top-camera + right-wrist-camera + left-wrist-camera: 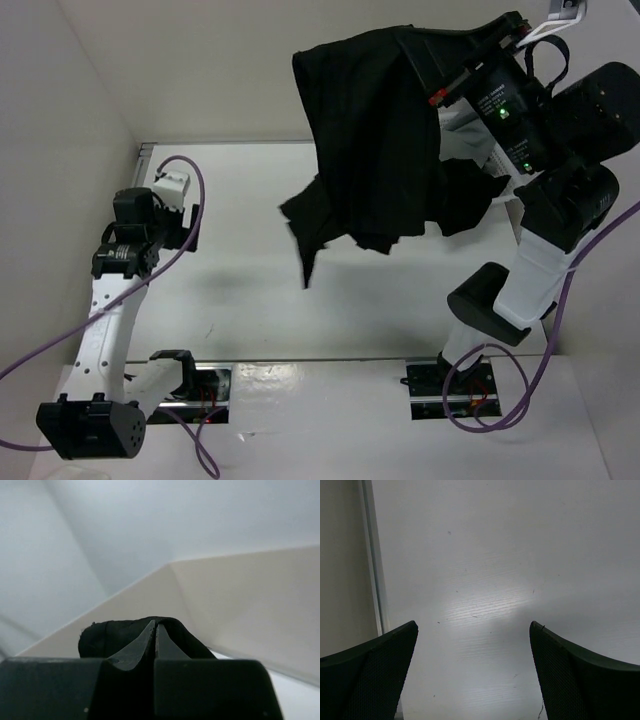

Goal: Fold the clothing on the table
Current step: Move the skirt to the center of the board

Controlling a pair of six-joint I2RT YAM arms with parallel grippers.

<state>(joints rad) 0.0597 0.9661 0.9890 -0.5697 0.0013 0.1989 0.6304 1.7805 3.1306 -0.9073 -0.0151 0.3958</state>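
Black skirt (375, 140) up in the air at the far right, bunched at its upper right corner and draped down in loose folds, with one ragged tip dangling toward the middle of the table (250, 290). Hard to tell whether that tip touches the white surface. Pinched at the top by the right gripper (155, 630) with its fingers clenched tight together, a lump of the black fabric (100, 635) wrapped around their tips in the right wrist view. Raised high on its arm, against the white walls (60, 120).

Left gripper (175, 195) well apart from the skirt, up in the air above the left side of the table near the left wall. Fingers (375, 675) spread wide, released, grasping nothing, with only bare tabletop between them. Purple cable (190, 210) looping beside that wrist.
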